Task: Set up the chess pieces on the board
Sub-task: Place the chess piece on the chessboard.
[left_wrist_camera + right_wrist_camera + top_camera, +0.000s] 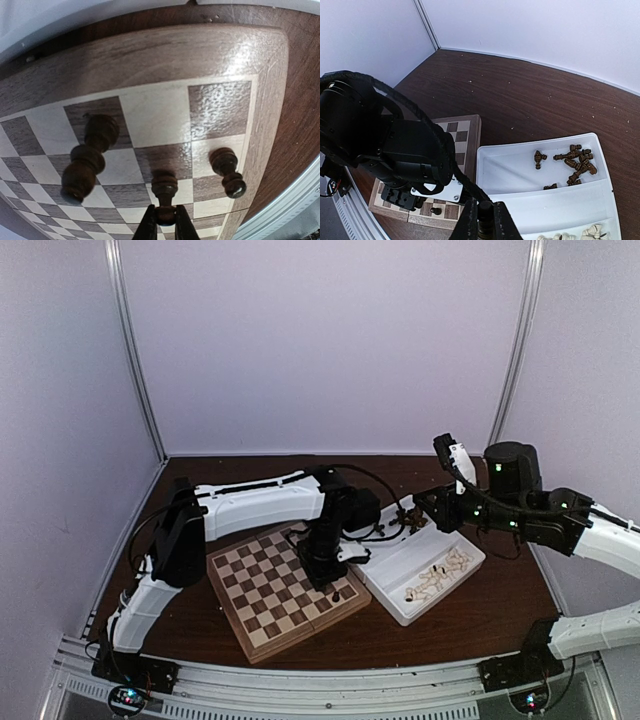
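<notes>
The board [262,592] lies in front of the left arm. My left gripper [165,216] is shut on the round head of a dark pawn [164,186], which stands upright over a square near the board's right edge. Beside it on the board [155,107] stand a taller dark piece [90,155] and another dark pawn [227,170]. My right gripper [485,212] hovers over the white tray [540,192], shut on a dark chess piece [485,220] whose top shows between the fingers. From above, the right gripper [413,516] is at the tray's far end.
The two-compartment tray [395,580] sits right of the board, touching its edge. Its far compartment holds several loose dark pieces [575,160], its near one several cream pieces [440,575]. The left arm's wrist [395,145] and cable fill the space over the board's right side.
</notes>
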`<state>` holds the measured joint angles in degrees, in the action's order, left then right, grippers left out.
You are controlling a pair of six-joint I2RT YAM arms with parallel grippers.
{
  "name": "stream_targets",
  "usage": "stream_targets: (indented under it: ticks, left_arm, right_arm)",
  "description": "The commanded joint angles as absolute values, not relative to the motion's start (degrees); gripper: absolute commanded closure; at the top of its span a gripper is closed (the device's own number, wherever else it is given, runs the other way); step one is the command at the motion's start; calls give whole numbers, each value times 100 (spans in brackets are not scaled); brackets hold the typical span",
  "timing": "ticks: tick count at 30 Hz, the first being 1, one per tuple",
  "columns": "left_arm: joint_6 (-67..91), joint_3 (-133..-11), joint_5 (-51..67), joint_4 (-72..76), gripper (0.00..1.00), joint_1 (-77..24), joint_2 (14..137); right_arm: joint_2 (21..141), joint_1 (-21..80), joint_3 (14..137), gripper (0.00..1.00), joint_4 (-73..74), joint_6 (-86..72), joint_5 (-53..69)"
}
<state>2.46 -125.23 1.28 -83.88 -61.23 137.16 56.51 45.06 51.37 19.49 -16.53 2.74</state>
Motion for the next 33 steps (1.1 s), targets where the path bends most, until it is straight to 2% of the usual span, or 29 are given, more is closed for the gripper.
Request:
stream_targets:
  ticks: [1, 27, 33]
  left_arm:
    - [161, -12728, 104, -8493, 91, -6140, 13848]
    - [192, -12961, 346, -8480, 88, -6144, 14044]
    - [192, -12946, 293, -8485, 72, -6140, 14047]
  right_arm:
    - [5625, 4465, 5106, 95, 1876, -1692, 257]
    - [5574, 4420, 5082, 95, 1914, -1681, 260]
    - [5552, 4421, 5067, 95, 1912, -1689, 268]
